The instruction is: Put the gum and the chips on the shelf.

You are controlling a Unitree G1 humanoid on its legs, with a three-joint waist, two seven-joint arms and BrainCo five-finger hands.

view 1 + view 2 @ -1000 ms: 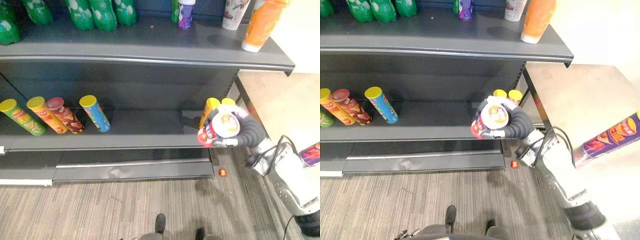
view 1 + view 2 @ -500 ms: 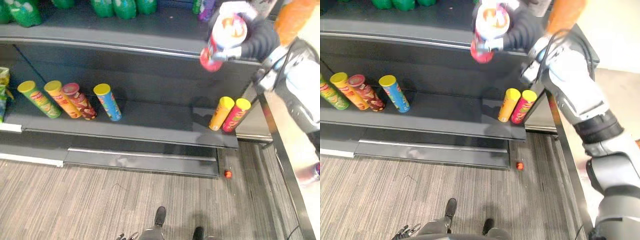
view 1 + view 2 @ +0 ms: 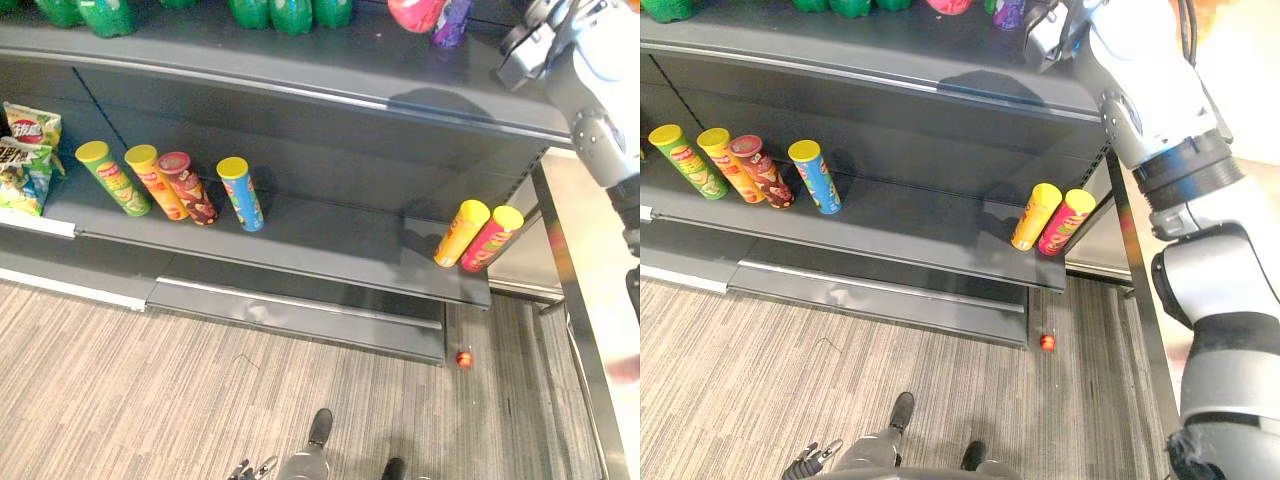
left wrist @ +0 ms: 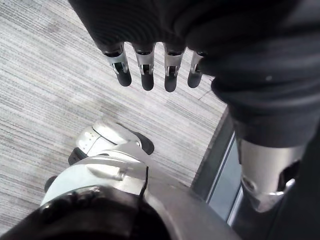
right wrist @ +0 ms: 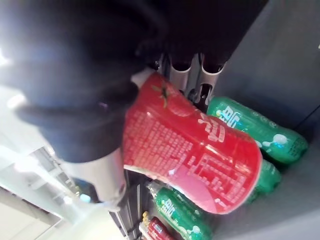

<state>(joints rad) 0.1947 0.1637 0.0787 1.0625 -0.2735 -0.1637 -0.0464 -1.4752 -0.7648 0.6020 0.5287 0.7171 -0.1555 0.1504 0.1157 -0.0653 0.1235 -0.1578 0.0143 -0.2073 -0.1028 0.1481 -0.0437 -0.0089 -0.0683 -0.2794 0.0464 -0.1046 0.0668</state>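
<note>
Your red gum bottle (image 5: 192, 150) is in the right hand (image 5: 181, 76), which has its fingers and thumb curled round the bottle's body. In the right wrist view the bottle's long axis runs slantwise across the palm, and its far end points toward the green bottles (image 5: 260, 135) at the back of the top shelf (image 3: 300, 70). From the head camera only the bottle's red end shows at the upper edge. It is above the shelf deck, just beside the purple bottle (image 3: 452, 25) and to the right of the green bottles. You cannot tell from here whether that end touches the deck or hangs clear of it.

What matters for your next move is probably the tilt. The bottle does not look upright, so you would need to turn the wrist until its axis stands square to the deck. Then lower it onto the bare grey patch between the green bottles and the purple bottle, without nudging either.

The right hand is the only one near the shelf. Your left hand (image 4: 146, 72) hangs low over the floor (image 4: 50, 90) with straight fingers and nothing in it, well apart from the work. The chip tubes (image 3: 240, 193) on the lower shelf (image 3: 330, 240) stand clear of your path
</note>
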